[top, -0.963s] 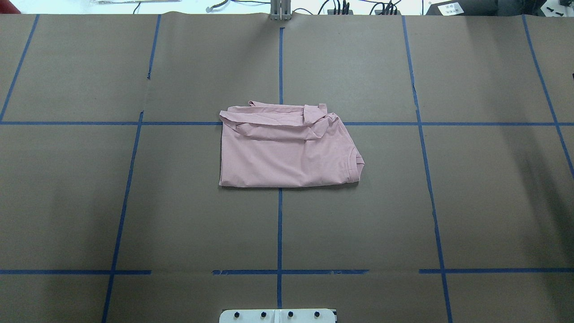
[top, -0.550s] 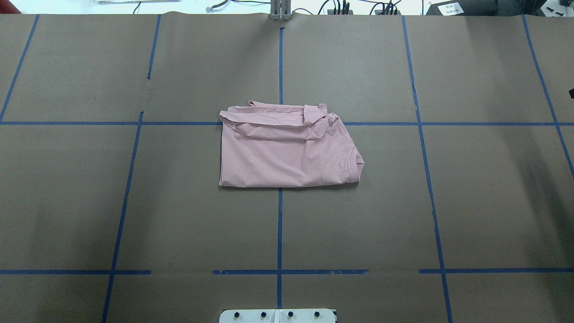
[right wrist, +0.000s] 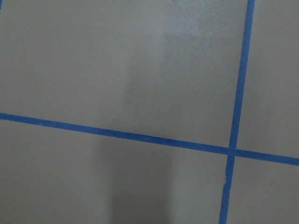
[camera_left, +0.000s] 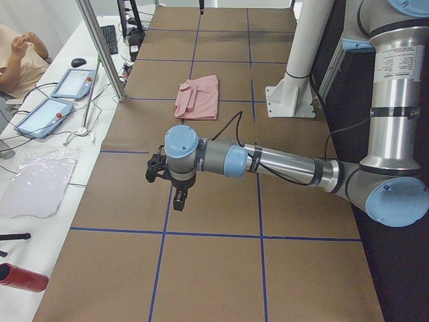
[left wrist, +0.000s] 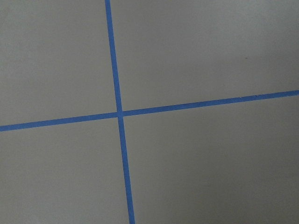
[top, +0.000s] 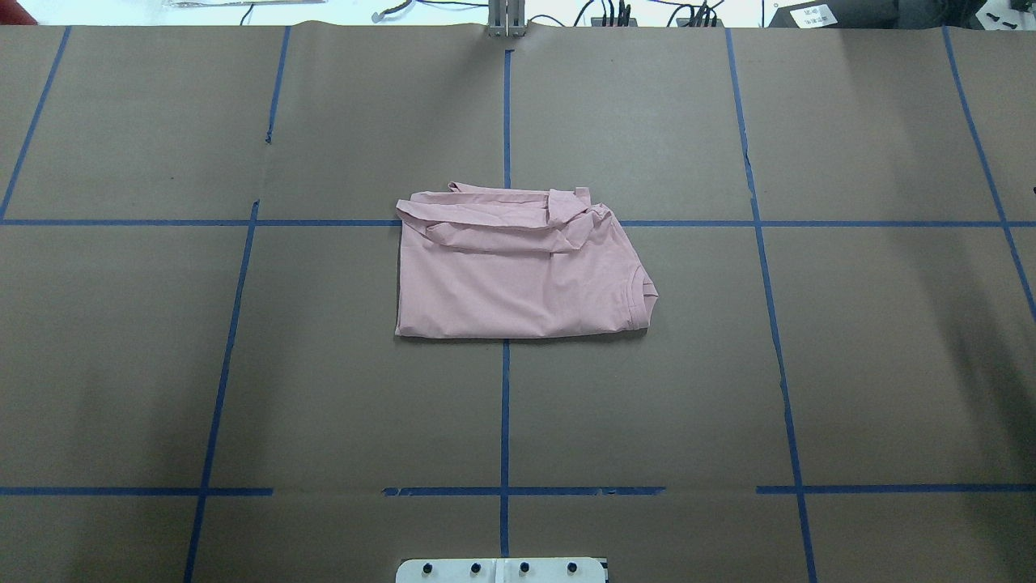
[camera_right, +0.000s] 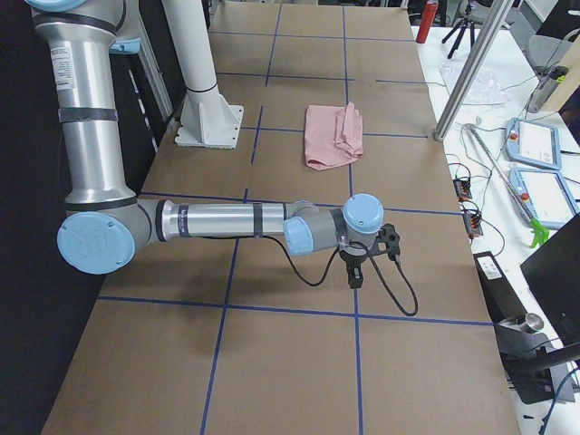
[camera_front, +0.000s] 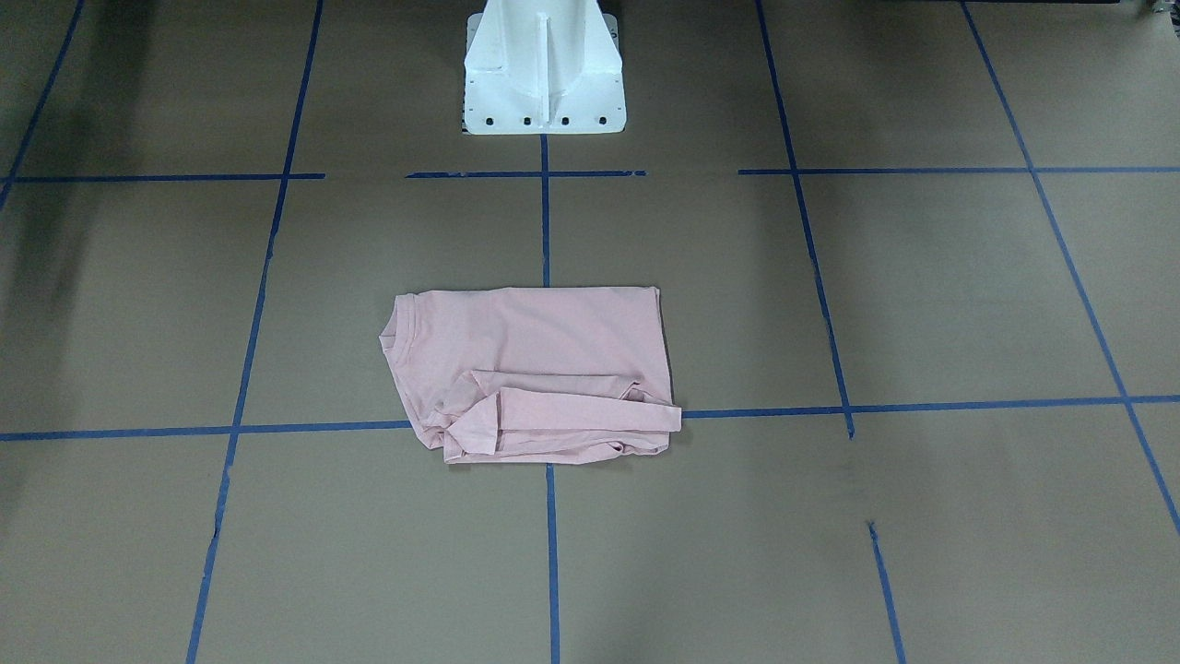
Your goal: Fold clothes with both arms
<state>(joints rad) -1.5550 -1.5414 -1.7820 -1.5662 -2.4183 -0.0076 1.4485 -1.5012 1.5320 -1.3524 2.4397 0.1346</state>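
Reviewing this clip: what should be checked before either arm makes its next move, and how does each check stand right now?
1. T-shirt folded into a compact block in the middle of the table: ok.
2. Fold neatness: not ok, cloth is bunched along the edge farthest from the robot.
3. Left gripper clear of the T-shirt: ok, over bare table well off to the side.
4. Right gripper clear of the T-shirt: ok, likewise off to the side.
5. Jaws open or shut: cannot tell, only the side views show them.
6. Person off the table: ok, seated beside it.
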